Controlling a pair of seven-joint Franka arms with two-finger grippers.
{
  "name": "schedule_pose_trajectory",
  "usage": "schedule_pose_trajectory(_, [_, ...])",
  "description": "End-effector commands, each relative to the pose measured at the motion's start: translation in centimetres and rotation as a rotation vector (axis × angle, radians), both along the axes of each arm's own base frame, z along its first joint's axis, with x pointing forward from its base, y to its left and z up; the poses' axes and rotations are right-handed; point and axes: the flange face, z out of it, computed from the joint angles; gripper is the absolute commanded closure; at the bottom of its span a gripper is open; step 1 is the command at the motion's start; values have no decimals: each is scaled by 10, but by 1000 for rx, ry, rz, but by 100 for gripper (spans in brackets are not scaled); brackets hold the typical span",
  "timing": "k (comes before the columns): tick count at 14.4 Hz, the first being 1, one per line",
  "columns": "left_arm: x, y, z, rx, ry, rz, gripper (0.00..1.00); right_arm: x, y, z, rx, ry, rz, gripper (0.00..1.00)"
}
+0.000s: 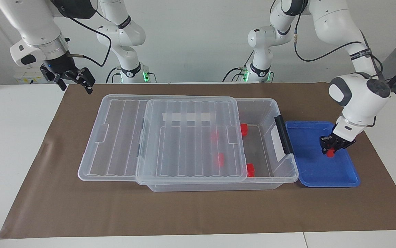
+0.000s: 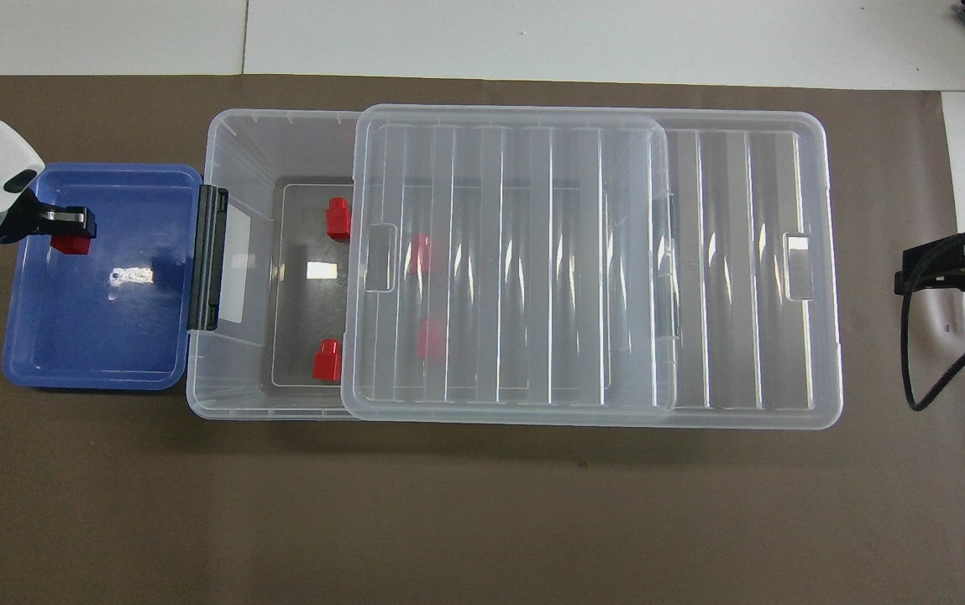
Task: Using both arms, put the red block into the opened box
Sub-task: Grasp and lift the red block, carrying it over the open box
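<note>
Bimanual block transfer, final block in hand. The left claw (image 1: 331,148) is clamped on the red block (image 1: 330,153), carried clear above the blue tray (image 1: 322,172), which lies on the tabletop (image 1: 184,213) just beside the handle end of the box (image 1: 270,113). The ribbed lid (image 1: 191,137) sits slid toward the right arm's end, exposing the handle end of the box, where four other red blocks (image 1: 244,129) already rest, two under the lid. Left to do, by judgement: carry the held block over the open end and release it. The right claw (image 1: 69,80) waits raised, fingers apart, holding nothing, over the tabletop at its own end
</note>
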Motion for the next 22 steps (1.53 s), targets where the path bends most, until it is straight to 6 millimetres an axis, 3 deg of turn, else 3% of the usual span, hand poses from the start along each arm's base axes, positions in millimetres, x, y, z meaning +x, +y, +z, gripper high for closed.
schedule_pose_trajectory(1, [2,-25,62,-20,36,46,100,-1,-4,0,22,-2,-4,0])
schedule_pose_trajectory(6, [-10,-149,111,-33,91,215,100,-3,-4,0,23,-5,2,0])
schedule_pose_trajectory(9, [-18,-216,115,-50,56,268,100,-3,-5,-1,23,-3,2,0])
schedule_pose_trajectory(11, [-22,-229,111,-54,35,250,100,-3,-5,-1,23,-3,2,0])
schedule_pose_trajectory(15, [-40,-248,60,-14,-26,188,100,-3,-5,-2,23,-2,2,0])
schedule_pose_trajectory(19, [-47,-256,32,-11,-26,176,100,-3,-5,-2,23,-2,2,0])
schedule_pose_trajectory(22, [-53,-261,-4,-18,-34,169,100,-3,-4,-2,23,0,2,0])
